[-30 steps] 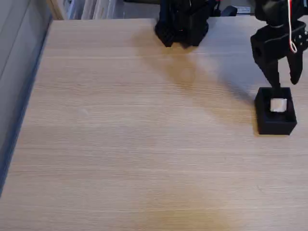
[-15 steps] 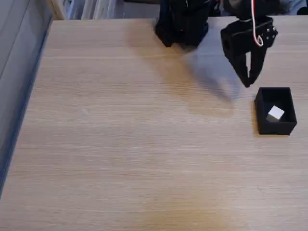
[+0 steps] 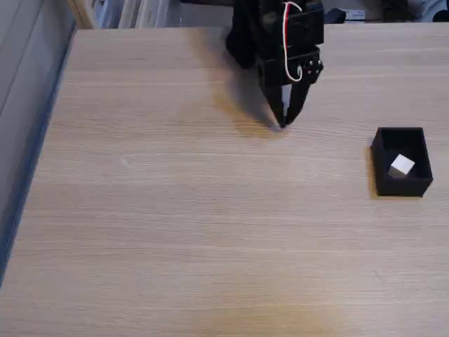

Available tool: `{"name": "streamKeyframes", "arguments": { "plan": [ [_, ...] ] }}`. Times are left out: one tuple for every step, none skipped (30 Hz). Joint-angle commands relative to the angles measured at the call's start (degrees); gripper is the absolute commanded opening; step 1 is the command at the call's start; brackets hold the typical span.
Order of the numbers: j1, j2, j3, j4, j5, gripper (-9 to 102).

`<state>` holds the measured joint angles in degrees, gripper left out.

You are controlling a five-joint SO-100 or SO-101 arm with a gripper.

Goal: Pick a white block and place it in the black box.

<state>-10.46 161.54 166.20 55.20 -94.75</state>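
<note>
In the fixed view the white block [image 3: 402,166] lies inside the black box [image 3: 401,188] at the table's right side, turned a little askew. My black gripper [image 3: 284,122] hangs over the bare wood in the upper middle, well left of the box. It points down with its fingertips together and nothing between them. A red and white cable loops over its wrist.
The arm's black base [image 3: 256,38] stands at the table's far edge just behind the gripper. The light wooden table [image 3: 175,210] stretches left and toward the front. A grey wall panel [image 3: 24,91] runs along the table's left edge.
The gripper moved down and away from above the black box, leaving the white block in it, and swung left toward the arm's base. Its fingers came together on the way.
</note>
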Motion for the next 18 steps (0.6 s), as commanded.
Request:
{"name": "streamKeyframes", "arguments": {
  "plan": [
    [3.34,10.02,5.45,3.6,-0.97,0],
    [4.39,12.66,7.03,5.27,-1.23,0],
    [5.45,15.29,8.35,7.03,-1.41,0],
    [6.42,17.31,9.49,8.7,-1.49,0],
    [7.38,19.25,10.46,10.28,-1.76,0],
    [8.35,21.09,11.43,11.95,-2.46,0],
    [9.23,22.68,11.6,14.41,-3.25,0],
    [9.58,23.47,11.6,16.52,-3.69,0],
    [9.76,24.43,11.69,18.19,-3.52,0],
    [9.84,26.19,11.69,19.6,-1.41,2],
    [9.67,28.65,11.69,21.36,0.88,3],
    [9.05,29.27,11.69,21.97,2.11,2],
    [8.35,29.27,11.69,22.06,2.81,1],
    [8.09,29.27,11.69,22.06,2.81,1],
    [8.0,29.27,11.69,22.06,2.81,0],
    [8.0,29.27,11.69,22.06,3.16,0],
    [8.0,29.27,11.69,21.97,4.39,0],
    [8.0,29.27,11.69,21.88,5.1,0]
  ]
}}
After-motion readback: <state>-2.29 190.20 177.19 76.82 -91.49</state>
